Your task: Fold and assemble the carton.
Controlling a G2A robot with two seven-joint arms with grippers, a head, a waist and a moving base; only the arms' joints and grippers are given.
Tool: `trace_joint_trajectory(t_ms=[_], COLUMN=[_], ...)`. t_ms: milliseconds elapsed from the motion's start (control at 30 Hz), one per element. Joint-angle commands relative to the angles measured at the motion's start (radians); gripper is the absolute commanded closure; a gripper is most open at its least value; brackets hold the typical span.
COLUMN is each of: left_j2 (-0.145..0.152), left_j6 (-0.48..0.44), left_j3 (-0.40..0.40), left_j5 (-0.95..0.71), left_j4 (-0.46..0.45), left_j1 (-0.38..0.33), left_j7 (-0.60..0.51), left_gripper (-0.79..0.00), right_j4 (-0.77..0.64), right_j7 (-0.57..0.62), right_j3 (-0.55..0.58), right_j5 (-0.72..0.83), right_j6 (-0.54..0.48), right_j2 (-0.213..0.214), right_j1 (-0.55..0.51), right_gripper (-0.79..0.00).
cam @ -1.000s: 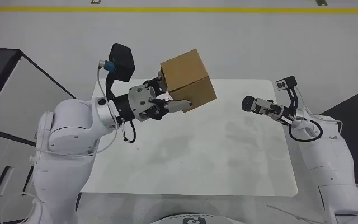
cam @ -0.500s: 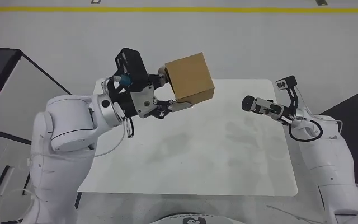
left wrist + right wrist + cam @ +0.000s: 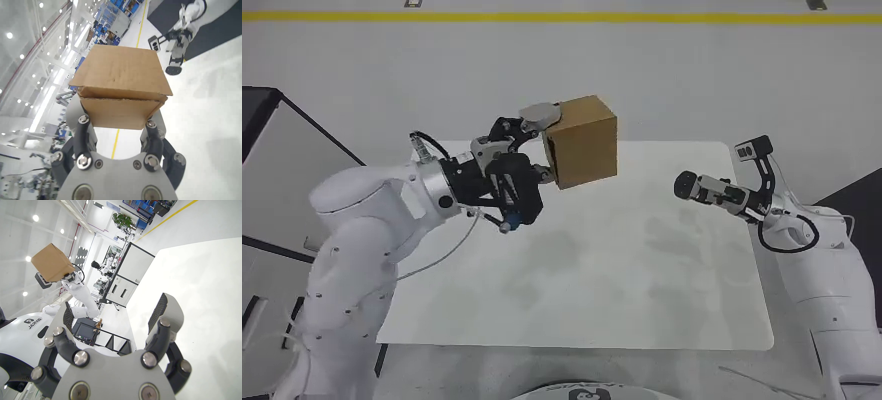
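The left gripper (image 3: pixel 545 148) clamps the cardboard carton (image 3: pixel 585 140) in its fingers above the bench (image 3: pixel 642 290), flaps seemingly closed. The right gripper (image 3: pixel 113 308) hovers at the bench edge, fingers wide.

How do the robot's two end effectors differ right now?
The left end effector is shut on the carton; the right end effector is open and holds nothing. The left end effector holds its load in the air above the far edge of the table; the right end effector hangs near the table's right edge. Both have the same build: grey fingers on black links.
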Motion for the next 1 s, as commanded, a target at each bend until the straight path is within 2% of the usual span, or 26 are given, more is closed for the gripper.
trace_joint_trajectory(t_ms=[0,233,300,467,633,733,800,967], left_j2=[0.0,0.0,0.005,0.028,0.054,0.069,0.073,0.074], left_j6=[0.001,0.011,0.038,0.075,0.236,0.323,0.357,0.362], left_j3=[-0.001,0.005,0.001,0.039,0.06,0.06,0.055,0.054], left_j5=[-0.065,-0.075,0.018,0.293,0.552,0.666,0.68,0.682], left_j4=[0.0,-0.003,-0.023,-0.012,0.035,0.06,0.074,0.075], left_j1=[0.0,0.008,-0.01,-0.031,-0.03,-0.019,-0.005,-0.001], left_j7=[-0.029,-0.011,0.021,0.245,0.506,0.622,0.651,0.654], left_gripper=[0.0,0.0,0.0,0.0,0.0,0.0,0.0,0.0], right_j4=[0.0,0.0,0.0,0.0,0.0,0.0,0.0,0.0], right_j7=[0.0,0.0,0.0,0.0,0.0,0.0,0.0,0.0], right_j3=[0.0,0.0,0.0,0.0,0.0,0.0,0.0,0.0], right_j5=[0.0,0.0,0.0,0.0,0.0,0.0,0.0,0.0], right_j6=[0.0,0.0,0.0,0.0,0.0,0.0,0.0,0.0], right_j2=[0.0,0.0,0.0,0.0,0.0,0.0,0.0,0.0], right_j1=[0.0,0.0,0.0,0.0,0.0,0.0,0.0,0.0], right_gripper=[-0.785,-0.785,-0.785,-0.785,-0.785,-0.785,-0.785,-0.785])
